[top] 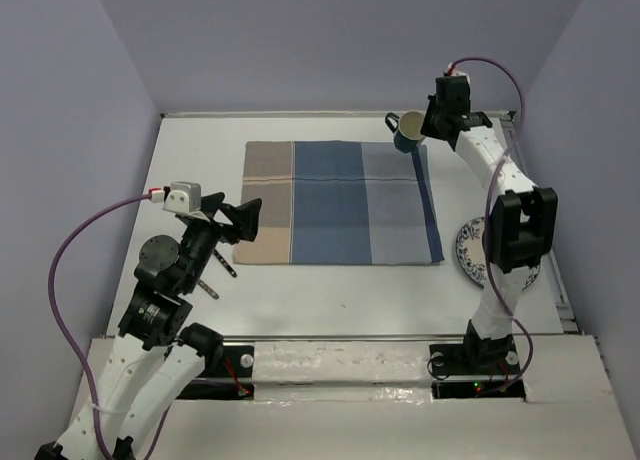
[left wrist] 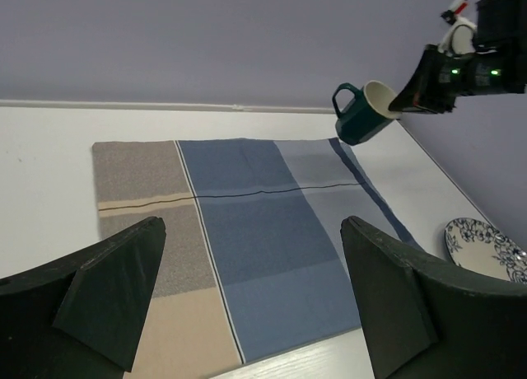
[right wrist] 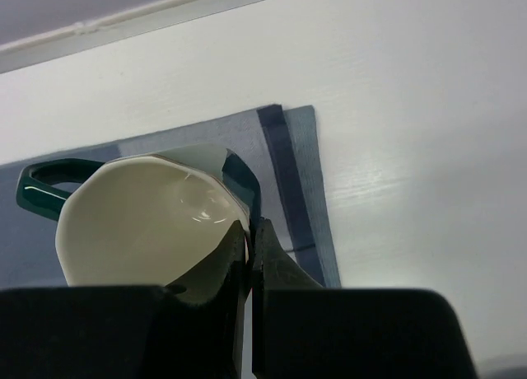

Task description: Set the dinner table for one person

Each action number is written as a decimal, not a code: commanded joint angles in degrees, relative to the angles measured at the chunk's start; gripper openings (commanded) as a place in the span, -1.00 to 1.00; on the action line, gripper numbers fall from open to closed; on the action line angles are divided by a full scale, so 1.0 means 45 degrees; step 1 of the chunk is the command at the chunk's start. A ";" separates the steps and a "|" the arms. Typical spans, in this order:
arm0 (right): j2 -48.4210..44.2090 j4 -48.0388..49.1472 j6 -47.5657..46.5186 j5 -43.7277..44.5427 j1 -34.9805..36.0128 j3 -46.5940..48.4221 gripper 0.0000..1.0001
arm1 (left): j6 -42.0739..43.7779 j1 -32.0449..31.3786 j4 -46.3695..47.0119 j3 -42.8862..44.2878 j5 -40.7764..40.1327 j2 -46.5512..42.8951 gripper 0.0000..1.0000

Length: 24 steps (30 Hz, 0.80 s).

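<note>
Over placemat's [top: 335, 200] far right corner, I had right fingers [right wrist: 249, 251] clenched on mug [top: 408, 130] rim, mug tilted, clear of surface [top: 200, 160], likely for carrying. Left fingers [top: 245, 223] spread empty by placemat's left edge, out of way. Plate [top: 468, 250] sat on surface, right.

My left arm [top: 130, 390] and right arm [top: 492, 160] are white shells with black joints. A purple left cable [top: 55, 280] ends at the white camera block [top: 185, 197] on my wrist, and a purple right cable [top: 490, 59] ends in a red-tipped plug. My left hand [left wrist: 254, 231] has dark, wedge-shaped fingers [left wrist: 115, 288]. My right hand [right wrist: 251, 247] is black, with two green lights [left wrist: 453, 70]
</note>
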 commanded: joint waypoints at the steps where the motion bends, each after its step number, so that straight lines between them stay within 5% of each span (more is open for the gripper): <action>1: 0.1814 -0.0007 -0.0133 -0.1101 -0.0603 0.2654 -1.00 | 0.0344 -0.0636 0.0289 0.0176 -0.0890 -0.0176 0.98; 12: 0.3536 -0.0593 0.0238 -0.1630 -0.1015 0.4162 -1.00 | 0.0539 -0.1535 -0.0180 0.0196 -0.1811 -0.0195 0.98; 24: 0.2522 -0.0965 0.0257 -0.2118 -0.1015 0.3128 -1.00 | 0.0500 -0.1575 -0.0180 0.0176 -0.2026 -0.0137 0.98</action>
